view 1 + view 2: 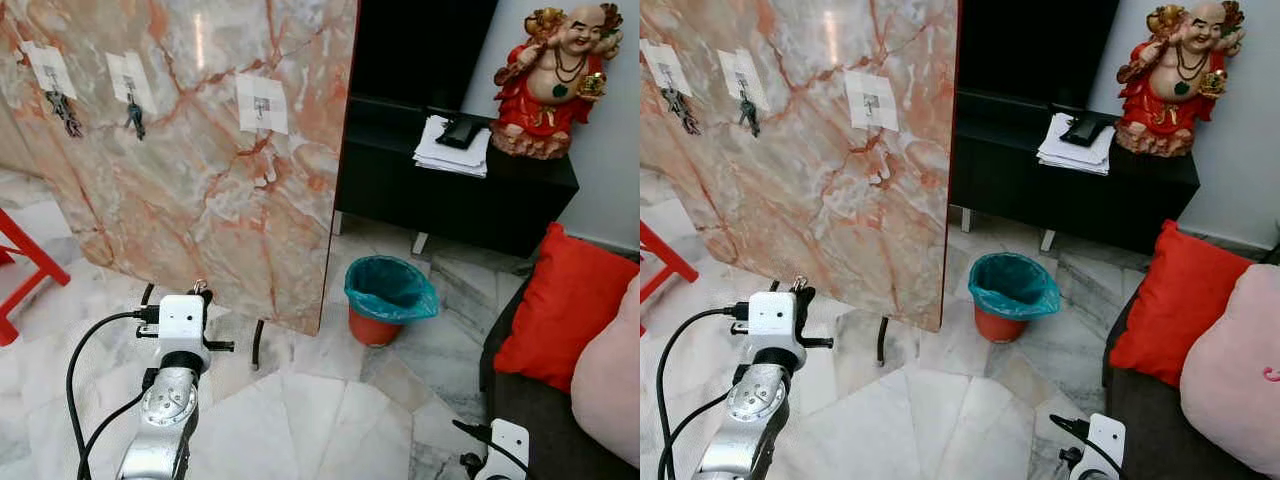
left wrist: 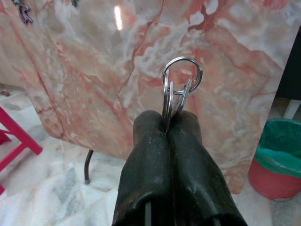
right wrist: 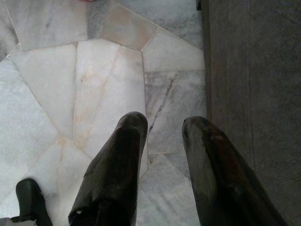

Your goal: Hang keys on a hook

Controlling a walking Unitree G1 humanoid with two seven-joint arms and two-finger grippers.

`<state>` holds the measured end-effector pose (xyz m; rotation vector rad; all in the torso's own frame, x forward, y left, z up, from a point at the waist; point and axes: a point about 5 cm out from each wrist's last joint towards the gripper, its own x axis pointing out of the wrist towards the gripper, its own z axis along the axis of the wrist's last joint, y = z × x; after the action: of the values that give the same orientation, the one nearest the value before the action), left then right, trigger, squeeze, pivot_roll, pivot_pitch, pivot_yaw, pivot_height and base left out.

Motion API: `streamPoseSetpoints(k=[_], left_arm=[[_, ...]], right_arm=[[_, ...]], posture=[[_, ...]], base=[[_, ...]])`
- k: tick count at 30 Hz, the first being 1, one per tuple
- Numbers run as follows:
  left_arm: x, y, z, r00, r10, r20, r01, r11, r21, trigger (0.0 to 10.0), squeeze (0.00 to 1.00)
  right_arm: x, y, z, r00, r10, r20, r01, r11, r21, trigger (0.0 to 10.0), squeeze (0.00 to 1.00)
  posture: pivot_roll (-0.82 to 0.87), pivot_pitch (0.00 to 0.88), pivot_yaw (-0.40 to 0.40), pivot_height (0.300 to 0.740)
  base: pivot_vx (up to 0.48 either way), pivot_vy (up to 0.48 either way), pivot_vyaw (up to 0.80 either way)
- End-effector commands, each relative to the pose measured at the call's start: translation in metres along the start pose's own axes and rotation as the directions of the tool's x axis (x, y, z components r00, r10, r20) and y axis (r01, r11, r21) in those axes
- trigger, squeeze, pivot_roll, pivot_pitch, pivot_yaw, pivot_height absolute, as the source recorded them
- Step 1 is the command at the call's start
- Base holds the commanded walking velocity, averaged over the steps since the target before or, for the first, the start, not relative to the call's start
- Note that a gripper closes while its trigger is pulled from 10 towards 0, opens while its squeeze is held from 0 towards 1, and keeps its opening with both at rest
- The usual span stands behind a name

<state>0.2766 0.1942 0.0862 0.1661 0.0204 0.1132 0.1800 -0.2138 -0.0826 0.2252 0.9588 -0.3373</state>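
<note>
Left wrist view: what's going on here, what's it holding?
The left pincer is shut on a key ring, held low in front of the marble panel. The panel carries three hooks: two already hold keys, and the third hook is bare. The ring is not yet up at that hook. The right pincer hangs open over the floor beside the sofa, idle.

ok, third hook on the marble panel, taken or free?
Free. The rightmost hook is bare; the key ring sits pinched in the left claw.
</note>
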Motion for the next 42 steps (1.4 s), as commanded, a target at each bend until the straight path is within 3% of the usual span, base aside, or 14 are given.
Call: streamPoseSetpoints(k=[1,14,20,42], left_arm=[[0.0033,-0.0009,0.0089,1.000,-0.012,0.026,0.012,1.000,0.010,10.0,0.00],[0.0073,0.0036,0.0096,1.000,-0.006,0.012,0.006,0.999,0.040,10.0,0.00],[0.0079,0.0028,0.0107,1.000,-0.008,0.016,0.007,0.999,0.039,10.0,0.00],[0.0098,0.0001,0.0156,0.999,-0.019,0.033,0.017,0.999,0.036,10.0,0.00]], right_arm=[[0.0002,0.0000,0.0012,1.000,-0.004,-0.002,0.004,1.000,-0.010,10.0,0.00],[0.0006,0.0046,0.0039,1.000,0.001,0.007,0.000,0.997,-0.074,10.0,0.00],[0.0007,0.0067,0.0042,1.000,0.004,0.010,-0.004,1.000,-0.031,10.0,0.00],[0.0006,0.0086,0.0031,1.000,0.017,0.007,-0.016,0.999,-0.051,10.0,0.00]], posture=[[0.07,0.000,-0.086,0.740],[0.06,0.000,-0.080,0.740],[0.06,0.000,-0.080,0.740],[0.07,0.000,-0.078,0.740]], base=[[0.304,0.000,0.00],[0.336,0.000,0.03],[0.355,0.000,0.17],[0.354,0.000,0.00]])
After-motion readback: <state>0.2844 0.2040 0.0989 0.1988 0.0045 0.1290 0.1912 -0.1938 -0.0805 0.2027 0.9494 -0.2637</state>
